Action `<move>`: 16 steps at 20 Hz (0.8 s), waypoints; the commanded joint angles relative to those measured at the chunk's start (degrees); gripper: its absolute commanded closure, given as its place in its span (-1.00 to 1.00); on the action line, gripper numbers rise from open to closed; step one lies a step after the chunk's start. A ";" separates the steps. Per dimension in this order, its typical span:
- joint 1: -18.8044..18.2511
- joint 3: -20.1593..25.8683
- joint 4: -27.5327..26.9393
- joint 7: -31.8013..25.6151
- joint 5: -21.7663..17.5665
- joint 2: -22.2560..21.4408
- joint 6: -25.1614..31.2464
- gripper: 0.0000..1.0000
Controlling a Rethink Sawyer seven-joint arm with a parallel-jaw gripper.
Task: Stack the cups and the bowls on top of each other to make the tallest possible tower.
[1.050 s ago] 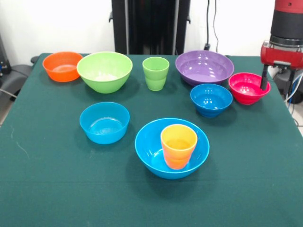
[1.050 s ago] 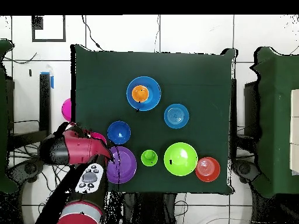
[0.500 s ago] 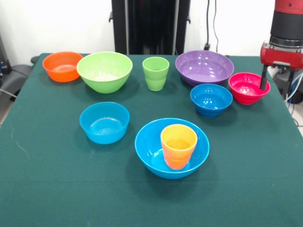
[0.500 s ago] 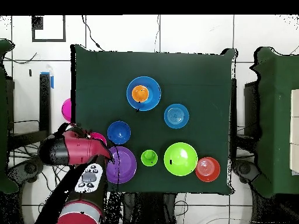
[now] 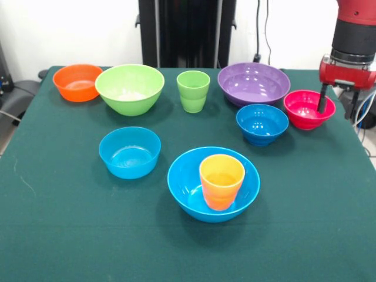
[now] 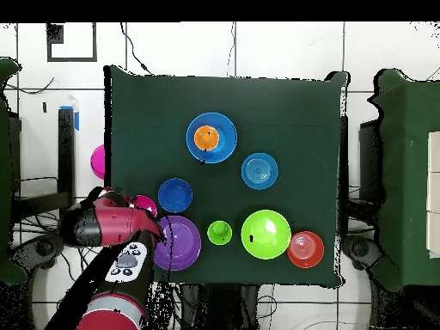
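Note:
A large blue bowl (image 5: 187, 183) (image 6: 222, 149) stands near the front with the orange-yellow cup (image 5: 221, 180) (image 6: 206, 137) upright inside it. The light green cup (image 5: 193, 91) (image 6: 220, 232) stands alone between the lime green bowl (image 5: 130, 88) (image 6: 265, 234) and the purple bowl (image 5: 254, 83) (image 6: 179, 242). Two small blue bowls (image 5: 130, 152) (image 5: 262, 124), the orange bowl (image 5: 77, 82) and the pink-red bowl (image 5: 305, 110) each sit singly. My gripper (image 5: 338, 106) is open over the pink-red bowl's right rim, one finger (image 5: 322, 100) dipping inside. In the overhead view the arm (image 6: 107, 222) covers most of that bowl.
The green-clothed table (image 5: 59, 235) ends just right of the pink-red bowl, with cables and equipment beyond that edge. A black pedestal column (image 5: 187, 32) rises behind the green cup.
The gripper has shifted slightly left in the front view, its finger going a little further inside the pink-red bowl. No bowl or cup has moved.

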 commanded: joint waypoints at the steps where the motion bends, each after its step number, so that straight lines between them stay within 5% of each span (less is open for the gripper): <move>1: -1.93 3.43 2.39 8.04 0.02 2.50 1.21 -1.00; 16: -4.24 5.25 2.35 8.14 -1.64 6.71 -5.28 -1.00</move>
